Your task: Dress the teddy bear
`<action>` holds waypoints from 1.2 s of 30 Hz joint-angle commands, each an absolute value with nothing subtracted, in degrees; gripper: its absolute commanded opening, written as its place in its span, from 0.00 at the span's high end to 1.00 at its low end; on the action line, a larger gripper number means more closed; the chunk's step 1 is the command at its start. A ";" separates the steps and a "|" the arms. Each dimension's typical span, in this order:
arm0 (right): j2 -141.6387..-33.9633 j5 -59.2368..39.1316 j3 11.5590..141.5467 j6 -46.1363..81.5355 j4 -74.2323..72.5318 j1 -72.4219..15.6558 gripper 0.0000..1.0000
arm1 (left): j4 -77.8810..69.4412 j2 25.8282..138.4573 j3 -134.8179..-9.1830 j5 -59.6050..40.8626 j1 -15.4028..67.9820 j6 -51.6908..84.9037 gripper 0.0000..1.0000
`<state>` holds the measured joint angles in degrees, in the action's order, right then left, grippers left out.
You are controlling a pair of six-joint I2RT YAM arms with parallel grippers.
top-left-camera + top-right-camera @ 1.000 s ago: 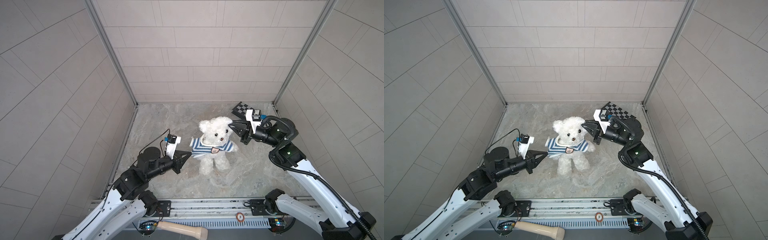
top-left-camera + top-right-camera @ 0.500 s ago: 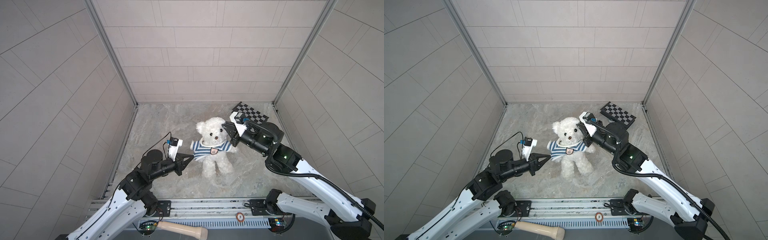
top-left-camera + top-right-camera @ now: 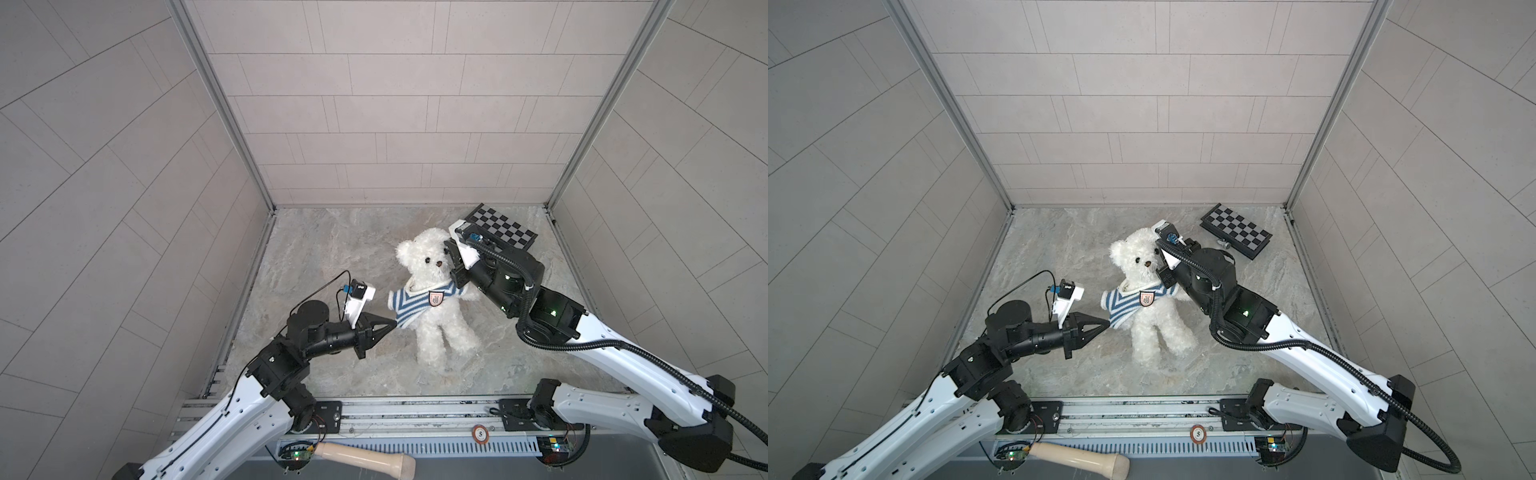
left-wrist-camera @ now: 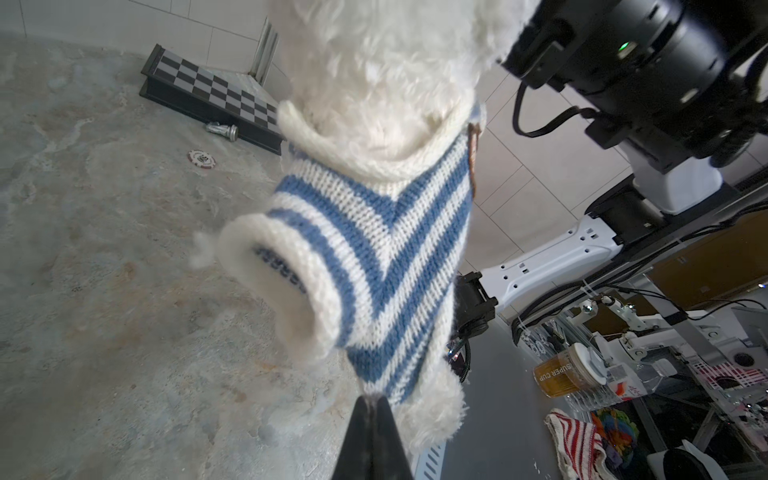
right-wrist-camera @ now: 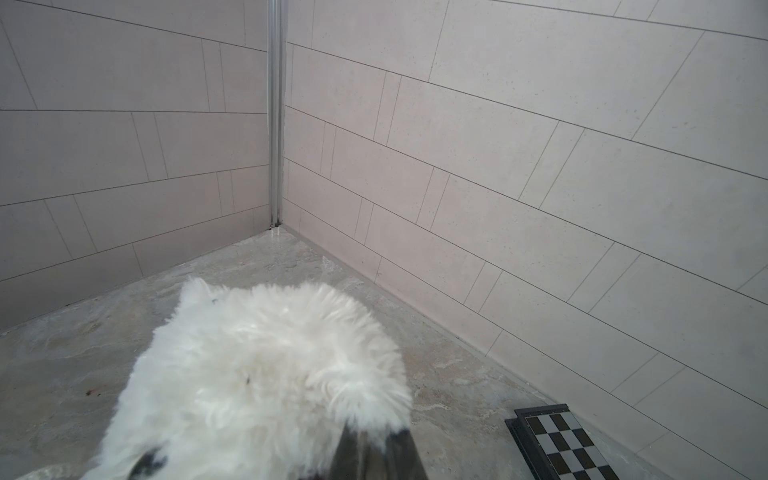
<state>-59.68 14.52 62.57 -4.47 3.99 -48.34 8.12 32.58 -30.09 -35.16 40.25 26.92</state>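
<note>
At teddy bear (image 3: 432, 332) | left hand (image 3: 392, 323) level, pinching shirt (image 3: 415, 301) | right hand (image 5: 365, 440) gripping head

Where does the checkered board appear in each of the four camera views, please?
Top view: checkered board, far right corner of the floor, partly hidden.
Top view: same corner, fully visible.
Left wrist: on the floor by the wall, beyond the striped sweater.
Right wrist: cut off at the frame edge.
Shared landmark: the teddy bear, in all four.
</note>
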 commanded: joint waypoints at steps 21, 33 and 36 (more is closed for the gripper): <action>-58.58 29.55 64.96 -1.21 -0.44 -47.53 1.00 | 8.70 33.26 -28.36 -40.26 45.62 26.08 1.00; -57.74 -2.52 61.76 -11.77 -5.92 -49.04 1.00 | -3.02 43.44 -35.23 -32.38 46.63 26.54 0.97; -55.25 -15.75 58.73 -15.98 -7.49 -49.22 1.00 | 7.54 41.33 -37.87 -25.37 46.67 20.21 0.82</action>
<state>-58.43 1.26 60.40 -9.34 -3.03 -48.80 0.03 43.51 -34.26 -31.68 46.22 25.98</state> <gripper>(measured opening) 0.081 0.150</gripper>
